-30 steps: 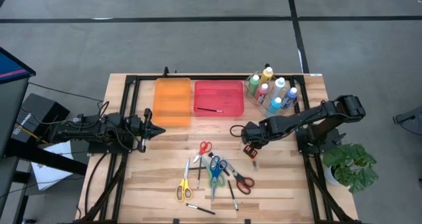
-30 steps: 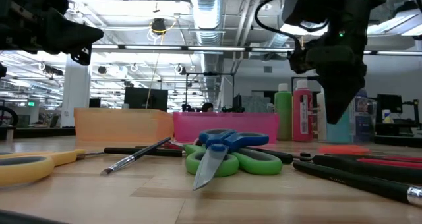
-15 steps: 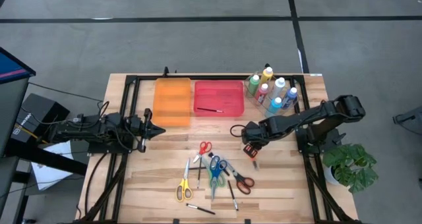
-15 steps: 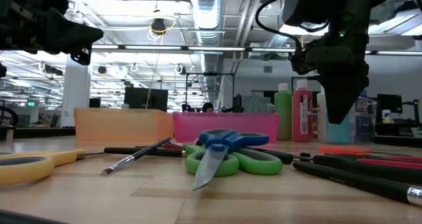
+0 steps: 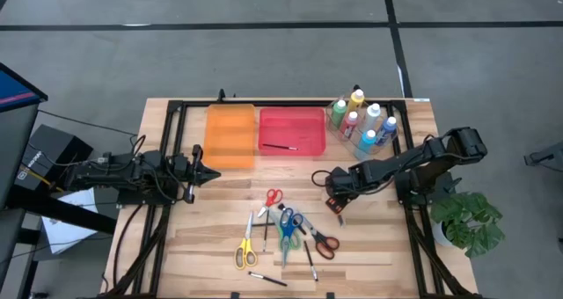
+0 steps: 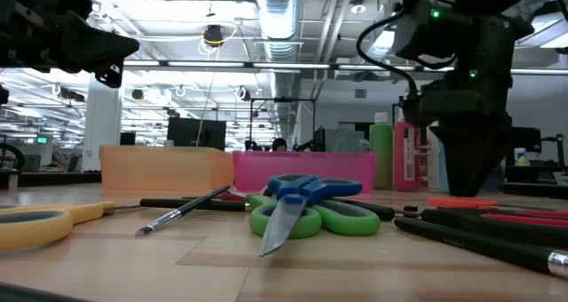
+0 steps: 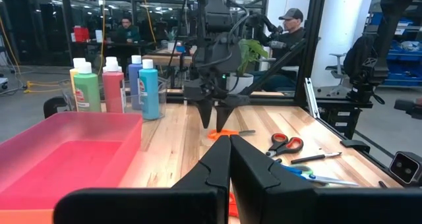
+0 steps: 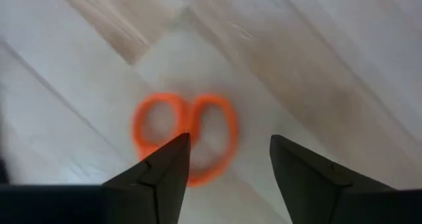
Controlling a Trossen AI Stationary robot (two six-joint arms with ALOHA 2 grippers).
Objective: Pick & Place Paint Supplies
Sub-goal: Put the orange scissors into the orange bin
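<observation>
Right gripper [image 8: 224, 165] above pale wood-plank table [image 5: 387, 246], jaws apart, small scissors [image 8: 188, 135] with 2 orange plastic oval loops lying flat below at table's 3 o'clock, blade direction unclear, left gripper [image 7: 229, 159] at 9 o'clock, jaws together.

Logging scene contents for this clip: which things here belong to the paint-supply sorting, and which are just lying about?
Job:
- paint bottles, clustered at the table's far right
- scissors: orange-handled pair under the open right gripper, red pair, yellow pair
- brush inside the red tray
- orange tray

Lying about:
- potted plant beside the table
- people at desks behind
</observation>
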